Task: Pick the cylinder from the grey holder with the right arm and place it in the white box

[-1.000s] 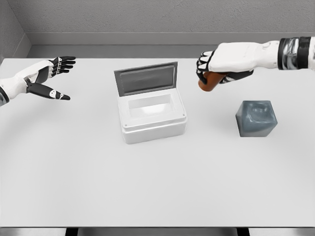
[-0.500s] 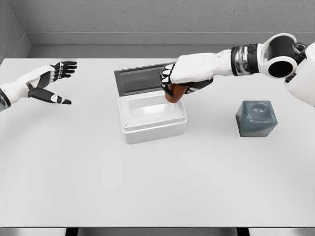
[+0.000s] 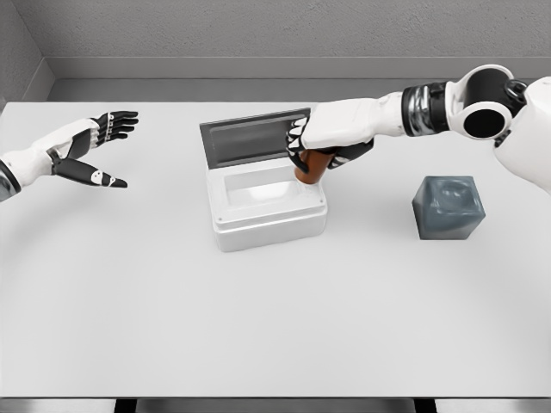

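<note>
Your right robot hand grips the cylinder above the box's right rear rim. The holder sits apart on the tabletop. Your left robot hand is spread wide.

White table before a grey textured wall, under even, soft light.
</note>
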